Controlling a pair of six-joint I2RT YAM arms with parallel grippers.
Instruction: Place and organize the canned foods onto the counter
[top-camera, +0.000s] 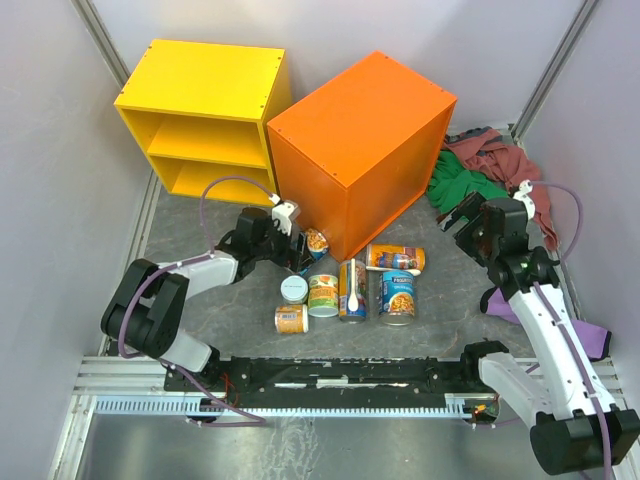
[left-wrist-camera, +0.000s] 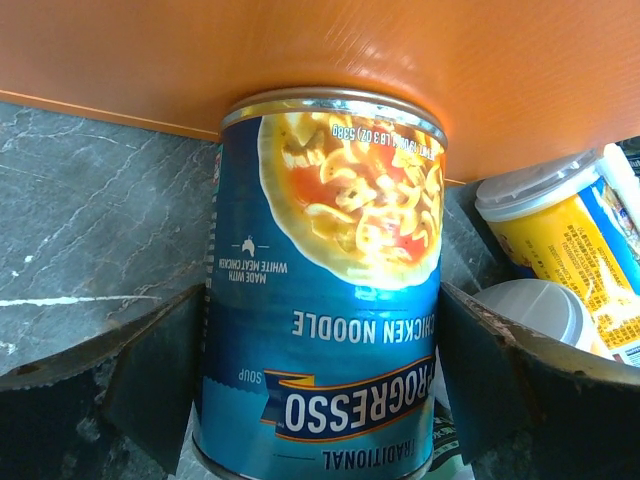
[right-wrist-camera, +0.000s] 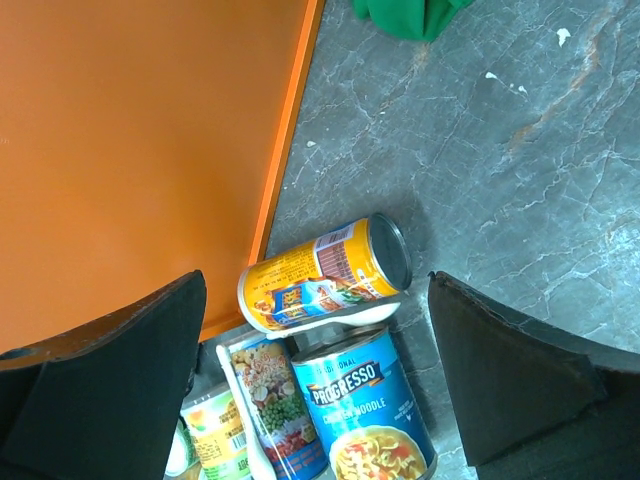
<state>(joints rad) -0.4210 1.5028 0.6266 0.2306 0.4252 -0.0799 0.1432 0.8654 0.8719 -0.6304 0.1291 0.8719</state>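
A blue soup can (left-wrist-camera: 325, 300) lies with its silver top against the orange counter's (left-wrist-camera: 300, 50) side wall. My left gripper (left-wrist-camera: 322, 370) is shut on it, a finger pressed to each flank. From above, this can (top-camera: 316, 242) sits at the counter's (top-camera: 360, 140) lower corner with the left gripper (top-camera: 303, 250) beside it. Several more cans lie grouped on the floor: a yellow one on its side (top-camera: 395, 258), a second blue one (top-camera: 397, 295), a tall vegetable one (top-camera: 350, 290), a green-label one (top-camera: 322, 296). My right gripper (right-wrist-camera: 315, 290) hangs open high to the right of the yellow can (right-wrist-camera: 320, 275), holding nothing.
A yellow open shelf unit (top-camera: 205, 110) stands left of the counter. A heap of green and red clothes (top-camera: 480, 165) lies at the right wall, and a purple cloth (top-camera: 500, 300) lies under the right arm. Two short cans (top-camera: 292, 305) sit near the left arm.
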